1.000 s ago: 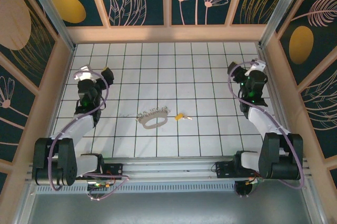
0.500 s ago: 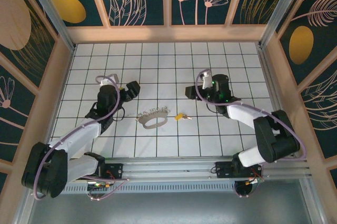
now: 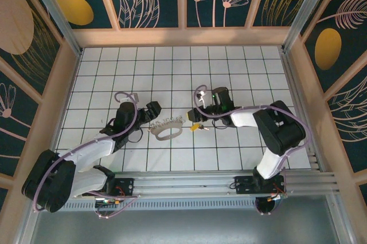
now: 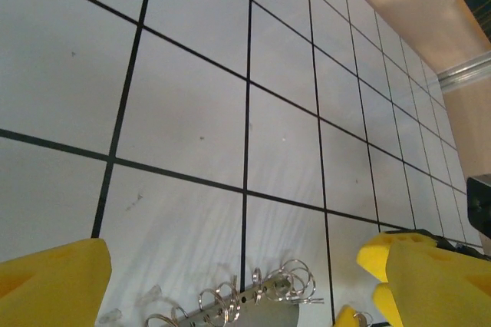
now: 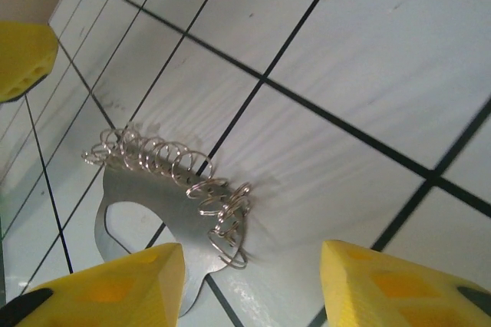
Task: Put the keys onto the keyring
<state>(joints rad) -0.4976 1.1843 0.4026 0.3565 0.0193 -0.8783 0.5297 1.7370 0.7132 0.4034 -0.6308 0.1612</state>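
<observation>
Brings both arms in from the frame's sides to centre: left gripper (image 3: 153,109), spread wide, just left of the keyring (image 3: 167,134); right gripper (image 3: 192,116), spread and empty, above the yellow-headed key (image 3: 196,126) lying loose right of the keyring. Sets up the pickup.

Both the left arm (image 3: 86,151) and the right arm (image 3: 245,119) are made of smooth white tubular links between chunky black joint housings. A thin lilac cable (image 3: 121,96) loops loosely along each. A small green light (image 3: 214,90) glows on the right arm's black wrist housing. Black base blocks (image 3: 252,184) sit on a silver rail (image 3: 183,176) at the table's (image 3: 229,66) near edge. The left gripper (image 4: 234,262) and right gripper (image 5: 253,258) carry blocky bright yellow fingers (image 5: 383,289) with shallow square recesses.
</observation>
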